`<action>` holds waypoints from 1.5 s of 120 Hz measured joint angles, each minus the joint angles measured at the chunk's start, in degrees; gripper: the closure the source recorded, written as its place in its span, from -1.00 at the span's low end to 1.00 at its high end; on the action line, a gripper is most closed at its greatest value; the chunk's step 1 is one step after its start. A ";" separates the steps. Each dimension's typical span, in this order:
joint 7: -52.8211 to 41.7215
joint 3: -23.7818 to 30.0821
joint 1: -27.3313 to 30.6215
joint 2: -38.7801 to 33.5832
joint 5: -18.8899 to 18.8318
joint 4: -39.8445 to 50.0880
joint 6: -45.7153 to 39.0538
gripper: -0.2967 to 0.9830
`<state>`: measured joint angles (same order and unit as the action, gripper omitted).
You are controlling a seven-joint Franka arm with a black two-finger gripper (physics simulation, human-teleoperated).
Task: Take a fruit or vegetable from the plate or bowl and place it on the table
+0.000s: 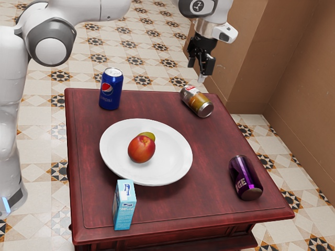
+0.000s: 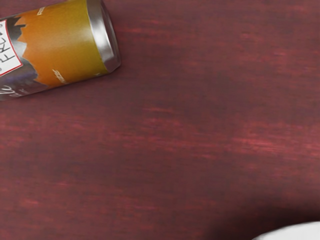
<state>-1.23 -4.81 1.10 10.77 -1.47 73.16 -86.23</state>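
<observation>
exterior view: the gripper (image 1: 198, 69) hangs high by the ale can (image 1: 197, 101), fingers parted, holding nothing — ready for a grasp. the peach (image 1: 141, 149) sits on the plate (image 1: 180, 154) beside the green fruit (image 1: 148, 136); the plate's hollow probably keeps both from rolling. the table (image 1: 86, 183) is flat — so the peach should be let go gently, low down.

Bare tabletop (image 1: 210, 149) offers passage between the plate (image 1: 175, 157) and purple can (image 1: 245, 177); the orange can (image 1: 197, 101) obstructs its far end.
</observation>
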 joint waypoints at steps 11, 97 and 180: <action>-0.01 -0.02 0.00 -0.01 0.03 -0.01 0.03 -0.54; -1.70 1.34 0.36 -9.32 1.59 8.40 2.92 -0.54; -21.82 3.82 0.04 -15.05 -1.99 34.04 -20.87 -0.54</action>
<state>-23.05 -0.99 1.14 -4.28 -3.45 107.20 -107.10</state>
